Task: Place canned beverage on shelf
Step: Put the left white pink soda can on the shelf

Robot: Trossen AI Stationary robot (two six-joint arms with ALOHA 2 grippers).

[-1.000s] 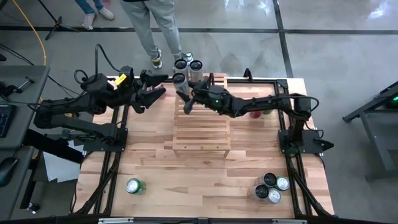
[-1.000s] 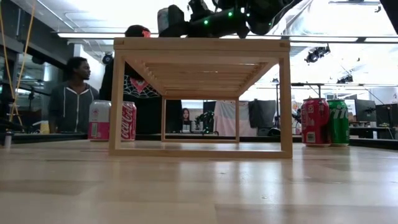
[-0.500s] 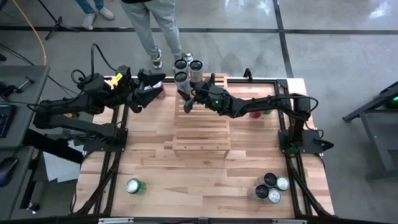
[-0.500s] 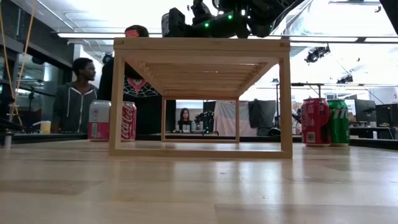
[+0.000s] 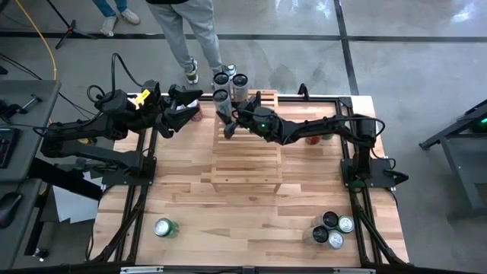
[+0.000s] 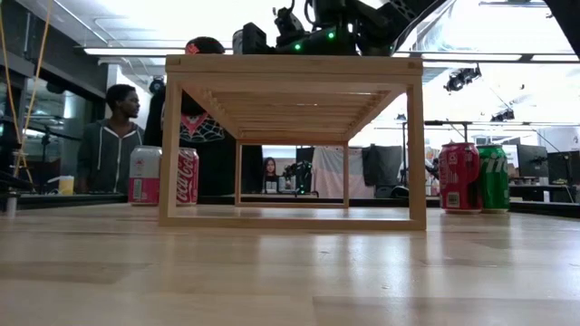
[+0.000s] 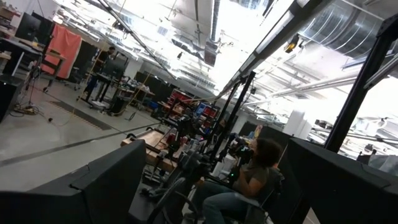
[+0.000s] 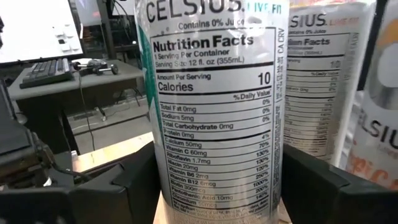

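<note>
The shelf [image 5: 246, 148] is a small rack of pale, smooth wooden slats, rectangular from above and standing on square legs near the far middle of the darker plank-grained bench [image 5: 228, 213]. From bench height it shows as an open frame with a flat top board [image 6: 294, 65].

The right pincer [image 5: 226, 122] reaches over the shelf's far left corner. Its dark, blocky fingers [image 8: 134, 180] stand on either side of a tall, slim Celsius can [image 8: 214, 106], a smooth white cylinder printed with a nutrition panel; the fingers look slightly parted from the can wall, and whether they press it cannot be told. That can [image 5: 221, 97] stands upright at the shelf's far edge, with two similar slim cans [image 5: 232, 78] close behind it.

The left pincer [image 5: 186, 113] hovers to the left of the shelf with its angular fingers spread wide and nothing between them.

A pink can [image 6: 145, 175] and a red Coca-Cola can [image 6: 187, 176] stand left of the shelf. A red can [image 6: 459, 177] and a green one [image 6: 494, 177] stand right of it.
</note>
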